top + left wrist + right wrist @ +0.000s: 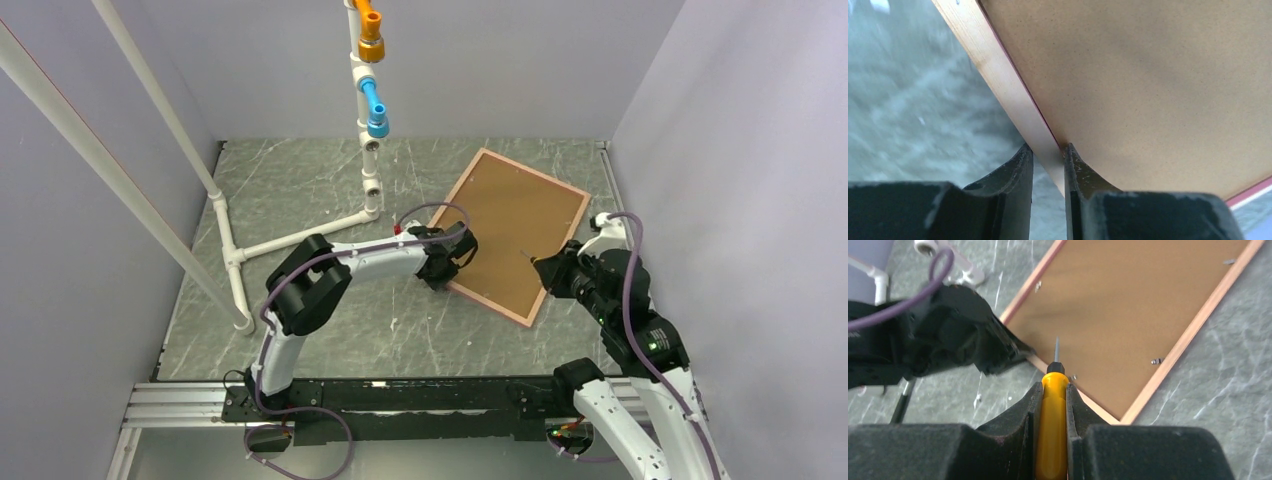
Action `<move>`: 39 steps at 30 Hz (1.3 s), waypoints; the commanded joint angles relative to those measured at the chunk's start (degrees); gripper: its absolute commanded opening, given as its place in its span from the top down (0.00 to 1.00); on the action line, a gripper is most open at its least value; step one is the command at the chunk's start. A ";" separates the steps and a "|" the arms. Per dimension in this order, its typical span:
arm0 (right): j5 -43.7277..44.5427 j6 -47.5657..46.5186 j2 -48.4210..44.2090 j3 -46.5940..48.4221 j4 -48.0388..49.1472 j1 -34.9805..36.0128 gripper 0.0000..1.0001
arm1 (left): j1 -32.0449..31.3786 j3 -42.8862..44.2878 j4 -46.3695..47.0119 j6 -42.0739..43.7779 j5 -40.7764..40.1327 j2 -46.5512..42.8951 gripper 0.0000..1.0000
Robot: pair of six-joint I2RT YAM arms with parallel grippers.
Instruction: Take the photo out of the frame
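Note:
The wooden picture frame [486, 303] lies face down on the grey table, and its brown backing board [515, 225] is in place. The photo is hidden under the board. My left gripper [450, 262] is shut on the frame's near-left rim [998, 70]; in the left wrist view its fingers [1048, 147] sit either side of the rim, beside the board [1148, 90]. My right gripper [1053, 386] is shut on a yellow-handled screwdriver [1052, 415]. The screwdriver's metal tip [1056, 346] points over the board near the frame's near edge. Small metal tabs [1157, 361] hold the board.
A white PVC pipe stand [300, 238] with blue [375, 108] and orange [370, 30] fittings rises at the back left. Grey walls close in three sides. An aluminium rail [180, 402] runs along the near edge.

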 commanded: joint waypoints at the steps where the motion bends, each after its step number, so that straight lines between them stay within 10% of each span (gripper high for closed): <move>1: -6.73 1.61 1.46 -3.43 4.00 0.00 1.00 | 1.18 -5.15 1.53 27.28 -8.15 -0.69 1.00; 19: -7.64 5.39 13.11 -13.83 16.02 12.24 1.00 | 8.68 -18.85 29.48 59.81 8.95 -5.06 1.00; 39: 8.25 6.02 24.11 -16.61 25.39 26.41 1.00 | 11.08 -20.90 35.18 67.94 21.88 -5.91 1.00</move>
